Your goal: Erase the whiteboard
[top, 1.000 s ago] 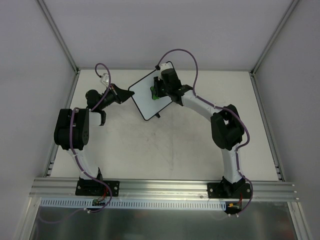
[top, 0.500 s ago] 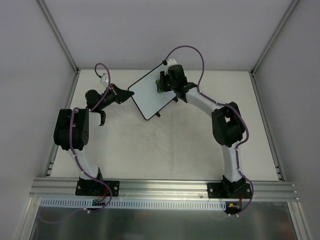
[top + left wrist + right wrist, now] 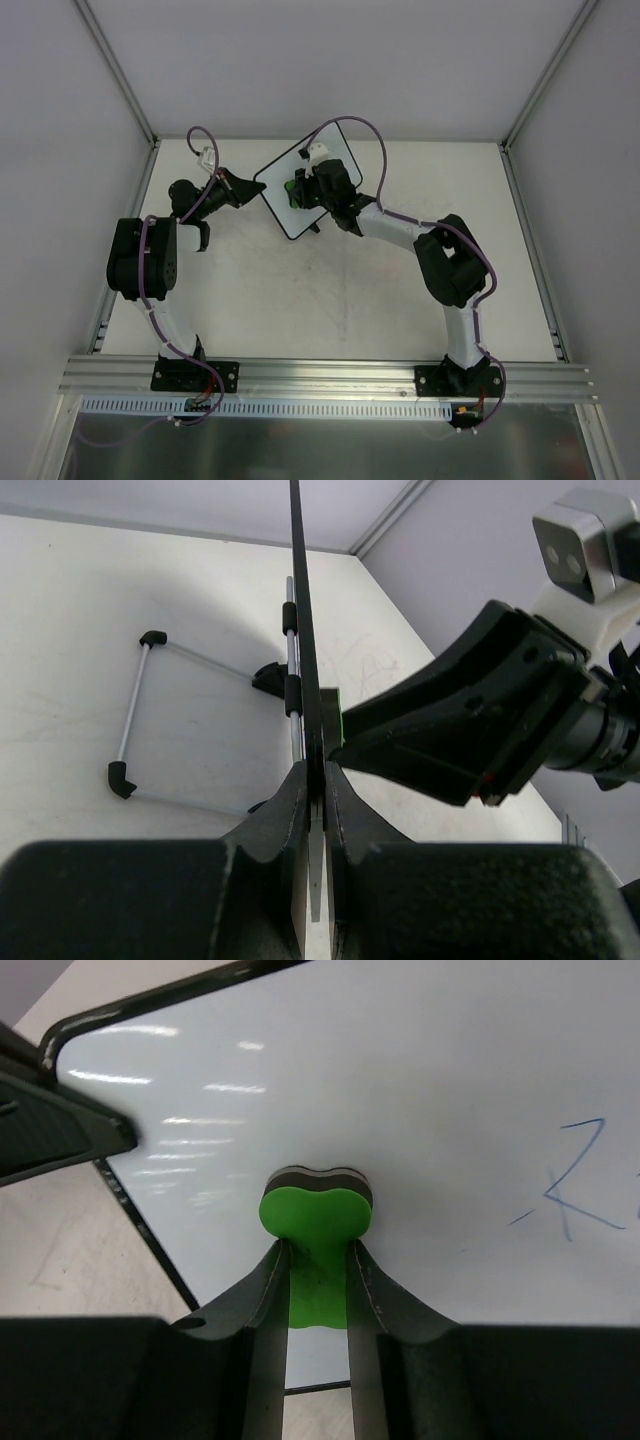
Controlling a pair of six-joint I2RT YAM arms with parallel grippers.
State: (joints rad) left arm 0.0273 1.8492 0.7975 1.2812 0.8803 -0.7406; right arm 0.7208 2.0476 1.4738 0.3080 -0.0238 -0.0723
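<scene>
Eraser [image 3: 316, 1208], a green block with a dark felt face, is clenched between the fingers of the right gripper [image 3: 317, 1258] and pressed flat against the whiteboard [image 3: 420, 1080]. It sits on the left part of the white face, close to the edge where the left gripper [image 3: 317, 772] grips. That gripper is closed on the board's thin black rim, one finger on each side, so its wrist camera sees the board edge-on as a dark line running up the middle. Blue pen strokes [image 3: 572, 1180] remain on the surface to the right of the eraser, well apart from it; the patch around the block is clean white with light reflections. From above, the board [image 3: 279, 208] lies at the far middle of the table [image 3: 330, 290], turned diagonally, with its face tipped up toward the camera and the right arm reaching over it from the right. Behind the board a wire stand with two black feet [image 3: 120, 778] juts out over the table; the feet seem to rest on the tabletop, though the angle does not make that sure.
</scene>
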